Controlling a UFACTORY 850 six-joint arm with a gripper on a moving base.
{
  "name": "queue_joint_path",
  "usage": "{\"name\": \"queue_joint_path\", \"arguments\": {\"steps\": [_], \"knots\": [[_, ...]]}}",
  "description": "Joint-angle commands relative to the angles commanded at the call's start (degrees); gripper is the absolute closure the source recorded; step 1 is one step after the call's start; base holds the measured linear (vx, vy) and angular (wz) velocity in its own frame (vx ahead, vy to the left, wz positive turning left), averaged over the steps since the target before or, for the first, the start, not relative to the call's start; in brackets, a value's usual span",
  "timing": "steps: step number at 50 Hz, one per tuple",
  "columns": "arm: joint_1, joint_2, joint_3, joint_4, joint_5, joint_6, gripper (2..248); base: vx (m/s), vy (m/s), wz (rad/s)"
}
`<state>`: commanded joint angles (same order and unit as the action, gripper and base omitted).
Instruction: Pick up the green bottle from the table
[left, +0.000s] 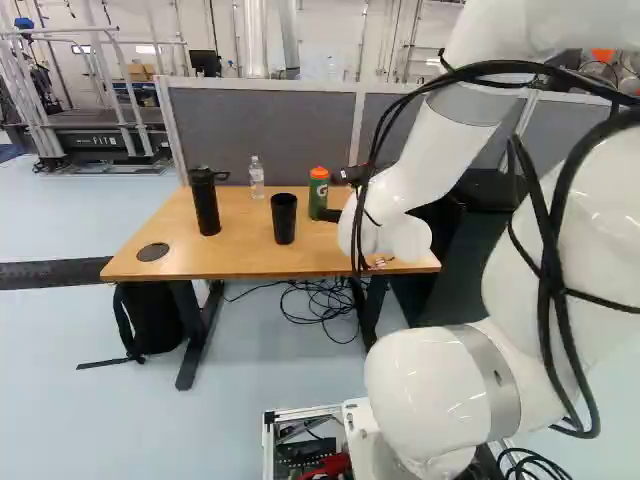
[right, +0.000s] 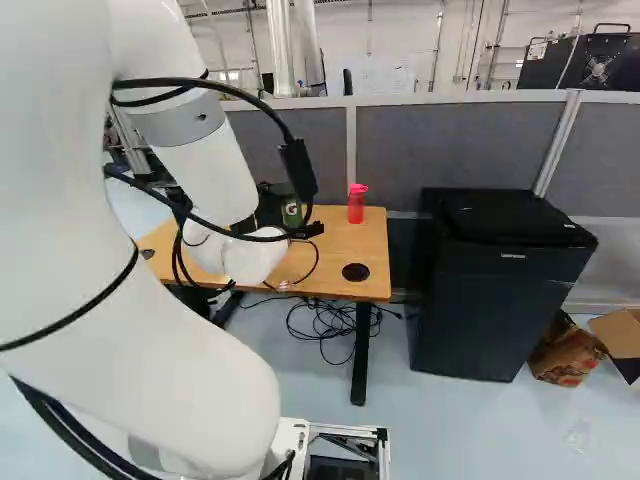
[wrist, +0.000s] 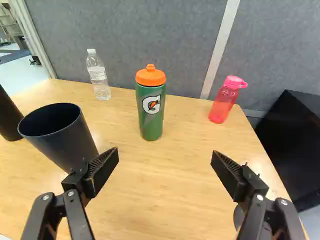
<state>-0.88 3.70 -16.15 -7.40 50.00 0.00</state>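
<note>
Backdrop: gray partition (wrist: 165, 30) behind the wooden counter (wrist: 180, 200); I see a black mini fridge (right: 500, 300) at the right of my right base view.
Floor: a black backpack (left: 152, 318) beside the counter's leg and a tangle of cables (left: 325, 300) underneath.
Green bottle: the squeeze bottle with an orange cap (wrist: 151, 114) stands upright on the counter, ahead of my end effector (left: 334, 196) and between the lines of its two fingers.
End effector: released, fingers spread wide, nothing held.
Arm: my white arm (left: 425, 155) reaches out over the counter.
Black cup: open-topped (wrist: 62, 137), nearer me than the green bottle, just beyond one finger.
Other bottles: clear water bottle (wrist: 99, 77) near the partition, tall black bottle (left: 206, 205) past the cup, pink bottle (wrist: 225, 102) on the green bottle's other side.
</note>
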Motion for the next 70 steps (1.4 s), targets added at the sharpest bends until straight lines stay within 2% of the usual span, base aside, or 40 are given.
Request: {"name": "queue_joint_path", "arguments": {"steps": [26, 70], "knots": [[0.5, -7.0, -7.1, -3.3, 0.0, 0.0, 3, 0.000, 0.000, 0.000], [0.2, -18.4, -19.8, -8.5, 0.0, 0.0, 3, 0.000, 0.000, 0.000]]}}
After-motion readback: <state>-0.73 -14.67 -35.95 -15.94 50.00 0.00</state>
